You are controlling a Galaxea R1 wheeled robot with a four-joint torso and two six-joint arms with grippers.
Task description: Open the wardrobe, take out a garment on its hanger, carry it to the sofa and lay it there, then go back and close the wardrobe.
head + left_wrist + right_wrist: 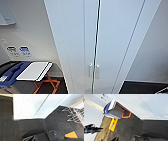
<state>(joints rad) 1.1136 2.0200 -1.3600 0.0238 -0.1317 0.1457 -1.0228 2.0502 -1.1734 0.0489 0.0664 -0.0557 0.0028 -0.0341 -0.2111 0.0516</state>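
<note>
The wardrobe (100,37) stands right in front of me, tall and white. Its two doors are shut, with a thin dark seam between them. Two small vertical white handles (93,70) sit side by side low on the doors. The left wrist view shows the wardrobe's foot (31,106) on dark carpet, and the right wrist view shows its lower front (149,105). The garment, its hanger and the sofa are hidden. Dark parts of my arms lie along the near edge of both wrist views.
To the left of the wardrobe stands a cart with a white board (33,71), a blue piece (10,72) and an orange frame (47,86). A white wire rack (75,115) stands to the right. Dark carpet (10,125) covers the floor; a black rig (91,129) juts in.
</note>
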